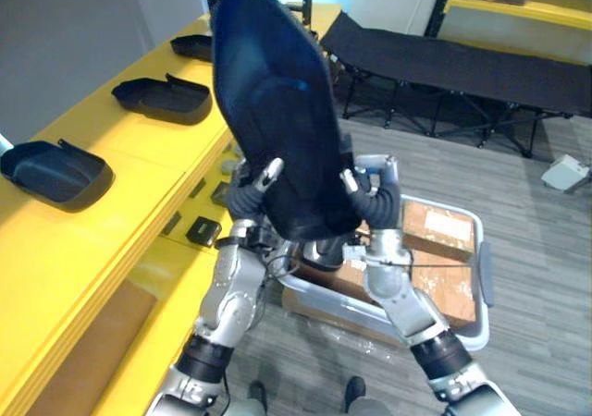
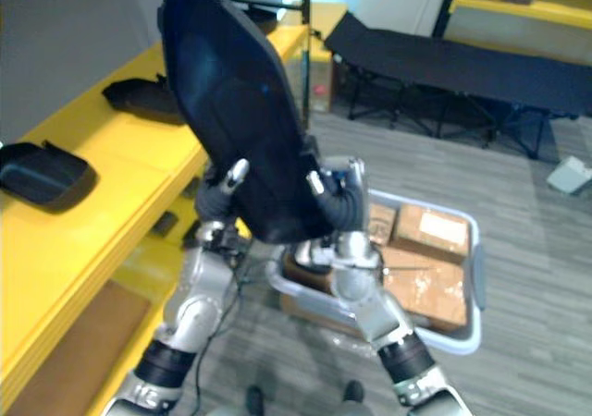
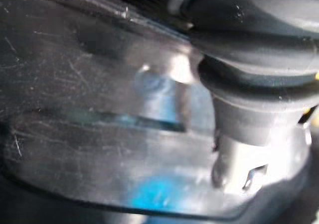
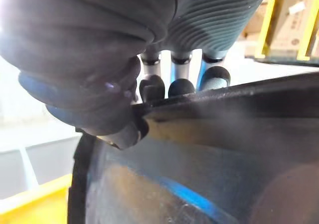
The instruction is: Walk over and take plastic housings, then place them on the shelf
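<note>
Plastic housing (image 1: 273,102) is up in the air, held between both hands in front of us, standing on end and tilted, its top leaning toward the yellow shelf (image 1: 139,189). It touches neither the shelf nor the floor.

Left hand (image 1: 252,189) grips the lower left edge. We see its thumb curled over the near face; the fingers are behind the shell.

Right hand (image 1: 370,194) grips the lower right edge. In the right wrist view we see the fingers (image 4: 169,87) together on one side of the rim and the thumb (image 4: 124,134) on the other, pinching it.

Other housings (image 1: 162,99) lie apart in a row on the shelf top, to our left.

Below the hands we see a light grey bin (image 1: 467,333) with cardboard boxes (image 1: 435,240) inside. A black folding cot (image 1: 462,65) stands further back.
</note>
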{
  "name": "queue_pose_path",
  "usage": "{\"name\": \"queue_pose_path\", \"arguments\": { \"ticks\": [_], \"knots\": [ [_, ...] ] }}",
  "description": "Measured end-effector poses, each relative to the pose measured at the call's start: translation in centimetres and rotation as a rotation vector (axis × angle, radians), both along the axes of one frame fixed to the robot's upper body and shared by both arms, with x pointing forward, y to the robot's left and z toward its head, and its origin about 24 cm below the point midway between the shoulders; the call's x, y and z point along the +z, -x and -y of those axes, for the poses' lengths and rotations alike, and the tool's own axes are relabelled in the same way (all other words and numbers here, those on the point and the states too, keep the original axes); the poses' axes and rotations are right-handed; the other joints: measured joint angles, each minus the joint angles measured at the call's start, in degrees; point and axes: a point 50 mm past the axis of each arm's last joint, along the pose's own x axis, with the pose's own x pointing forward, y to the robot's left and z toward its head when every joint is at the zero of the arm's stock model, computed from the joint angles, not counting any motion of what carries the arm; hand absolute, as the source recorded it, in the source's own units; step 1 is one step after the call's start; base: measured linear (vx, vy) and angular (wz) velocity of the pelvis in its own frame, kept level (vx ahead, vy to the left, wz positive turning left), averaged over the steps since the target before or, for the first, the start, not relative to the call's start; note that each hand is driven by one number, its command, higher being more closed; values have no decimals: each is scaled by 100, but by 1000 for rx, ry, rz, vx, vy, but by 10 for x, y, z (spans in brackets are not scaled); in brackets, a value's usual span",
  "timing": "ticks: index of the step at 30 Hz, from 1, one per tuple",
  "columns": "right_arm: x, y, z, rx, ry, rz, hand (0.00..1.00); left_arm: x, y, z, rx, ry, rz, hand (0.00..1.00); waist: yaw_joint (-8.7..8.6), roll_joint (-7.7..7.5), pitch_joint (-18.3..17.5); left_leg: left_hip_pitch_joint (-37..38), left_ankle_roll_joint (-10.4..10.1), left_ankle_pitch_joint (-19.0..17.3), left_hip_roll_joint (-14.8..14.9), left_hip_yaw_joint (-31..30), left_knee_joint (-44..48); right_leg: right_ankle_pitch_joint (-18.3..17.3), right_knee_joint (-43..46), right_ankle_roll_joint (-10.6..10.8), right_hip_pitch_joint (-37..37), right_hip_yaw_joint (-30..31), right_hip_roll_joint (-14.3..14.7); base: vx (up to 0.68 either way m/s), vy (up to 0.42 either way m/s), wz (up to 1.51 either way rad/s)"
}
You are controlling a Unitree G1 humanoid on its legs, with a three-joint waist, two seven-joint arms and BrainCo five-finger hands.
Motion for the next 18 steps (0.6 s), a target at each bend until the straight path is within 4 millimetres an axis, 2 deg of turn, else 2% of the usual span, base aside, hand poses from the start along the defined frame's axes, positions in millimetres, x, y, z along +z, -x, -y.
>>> {"name": "queue_pose_path", "arguments": {
  "ticks": [10,11,18],
  "knots": [
    [-7,9,-2,2,-30,-6,100,-8,2,2,-35,3,-32,100,-39,-6,-4,131,0,0,3,7,-24,-2,-9,0,110,-9,0,0,0,0],
    [-7,9,-2,3,-33,-3,0,-9,2,2,-52,17,-34,100,-39,-11,-10,142,0,0,4,11,-25,-13,-10,-15,118,-8,0,-32,6,-1],
    [-8,12,-6,17,-40,1,0,-19,1,5,-84,52,-78,100,-48,-63,-211,176,0,0,32,23,-28,-23,-15,-28,143,-7,-3,-16,2,-1]
  ]
}}
